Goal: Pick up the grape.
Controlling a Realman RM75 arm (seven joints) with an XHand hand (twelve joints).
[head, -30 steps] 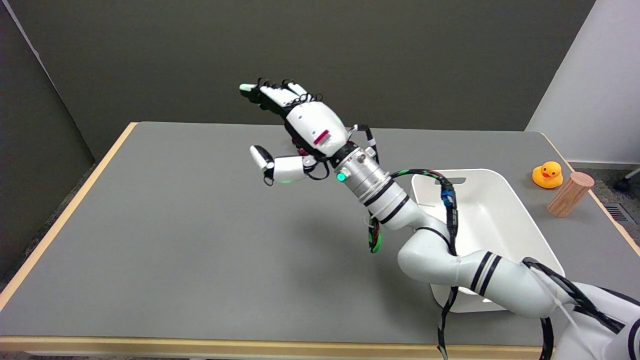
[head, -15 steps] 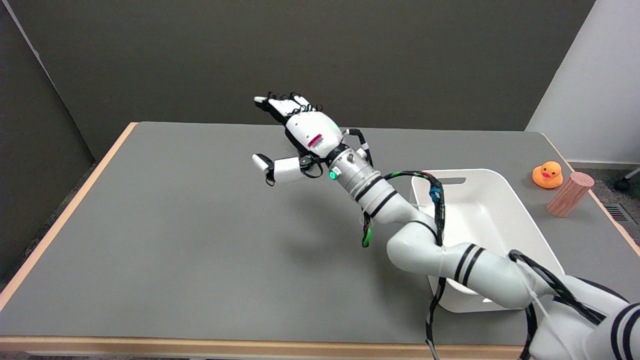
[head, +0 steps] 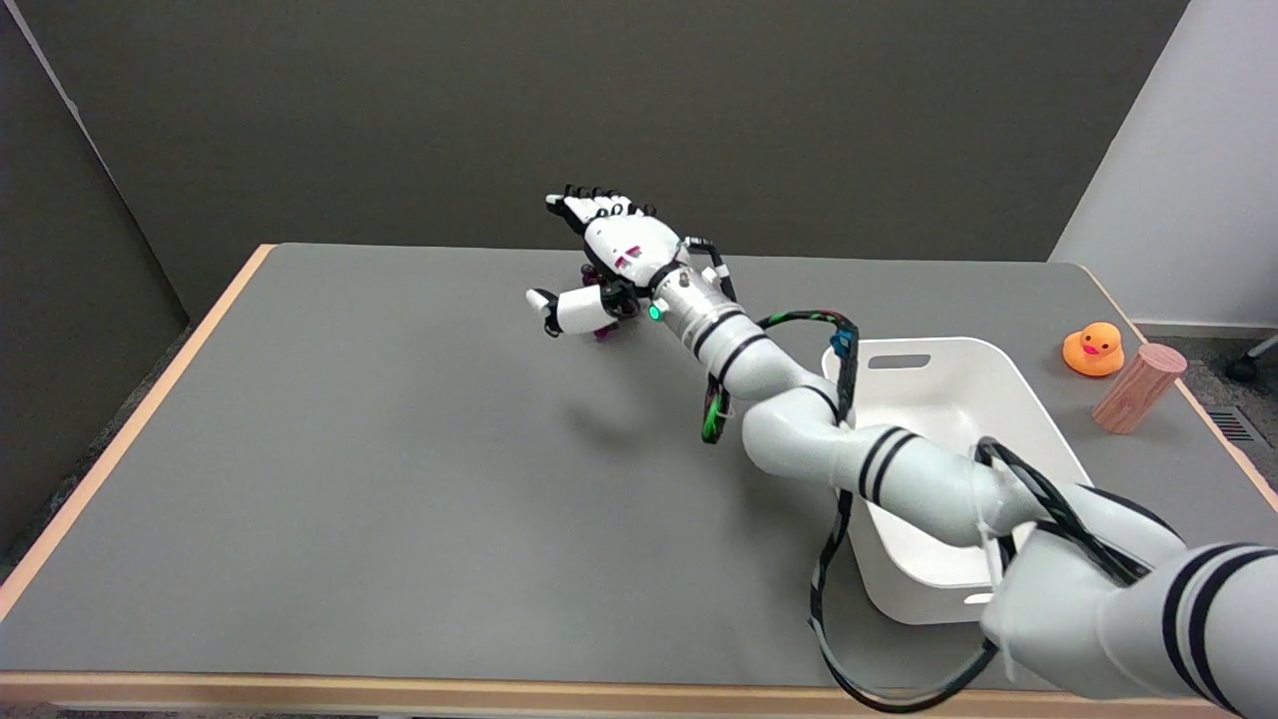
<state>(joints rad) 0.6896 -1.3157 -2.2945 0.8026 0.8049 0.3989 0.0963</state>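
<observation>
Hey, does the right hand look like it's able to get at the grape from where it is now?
Probably yes. The right hand hangs open directly over the grape, purple bits showing just beneath its palm, with nothing between them on the table. The grape is mostly hidden, so its exact position is uncertain.

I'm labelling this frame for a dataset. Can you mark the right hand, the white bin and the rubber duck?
right hand (head: 611,262): head view, on the white back of the hand.
white bin (head: 957,419): head view, on its bare inner floor.
rubber duck (head: 1094,350): head view, on its orange body.
</observation>
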